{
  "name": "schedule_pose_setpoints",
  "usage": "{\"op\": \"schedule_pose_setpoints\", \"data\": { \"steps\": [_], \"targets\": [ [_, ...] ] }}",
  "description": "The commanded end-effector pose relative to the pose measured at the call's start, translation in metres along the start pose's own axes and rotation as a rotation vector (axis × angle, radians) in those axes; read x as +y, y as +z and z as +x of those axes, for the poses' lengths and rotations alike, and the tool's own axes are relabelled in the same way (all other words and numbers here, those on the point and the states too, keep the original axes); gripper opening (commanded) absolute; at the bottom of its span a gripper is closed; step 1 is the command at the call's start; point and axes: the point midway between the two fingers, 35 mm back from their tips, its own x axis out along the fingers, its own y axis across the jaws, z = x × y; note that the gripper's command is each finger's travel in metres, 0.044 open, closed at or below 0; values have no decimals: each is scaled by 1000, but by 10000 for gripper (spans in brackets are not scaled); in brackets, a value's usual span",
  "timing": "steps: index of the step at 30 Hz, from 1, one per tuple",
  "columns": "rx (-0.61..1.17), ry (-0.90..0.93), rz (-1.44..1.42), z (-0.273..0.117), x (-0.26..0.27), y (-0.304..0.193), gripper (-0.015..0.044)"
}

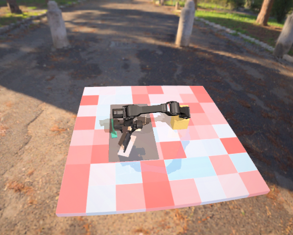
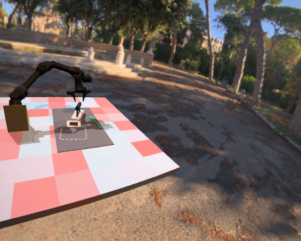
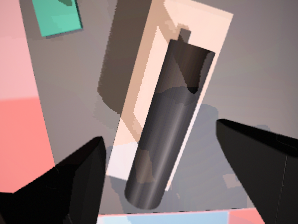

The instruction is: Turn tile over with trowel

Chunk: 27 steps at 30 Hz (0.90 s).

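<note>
The trowel's thick black handle (image 1: 125, 143) (image 2: 78, 108) (image 3: 170, 115) slants up above a pale slab (image 1: 130, 145) (image 2: 75, 116) (image 3: 210, 22) on the grey mat (image 1: 148, 153) (image 2: 98, 140) (image 3: 65, 90). Whether the slab is its blade or a rest is unclear. My gripper (image 1: 127, 129) (image 2: 79, 100) (image 3: 160, 135) is open above the handle, one finger on either side, with gaps. The cream tile (image 2: 73, 124) lies flat, dark mark up, close to the slab's end. The dashed outline (image 2: 71, 139) is beside the tile; the arm hides most of it in the top view.
A green tool (image 1: 113, 131) (image 2: 95, 122) (image 3: 59, 15) lies along the mat's side near the slab and tile. The arm reaches over the mat from a yellow block (image 1: 180, 123) (image 2: 17, 119) on the checkered table (image 1: 158, 195) (image 2: 73, 167).
</note>
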Motion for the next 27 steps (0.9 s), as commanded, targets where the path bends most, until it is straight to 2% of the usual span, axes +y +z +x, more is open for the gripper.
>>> {"op": "schedule_pose_setpoints", "data": {
  "steps": [1,27],
  "targets": [
    [-21,16,-94,2,-2,-1,300],
    [-204,113,-799,11,-1,0,300]
  ]
}}
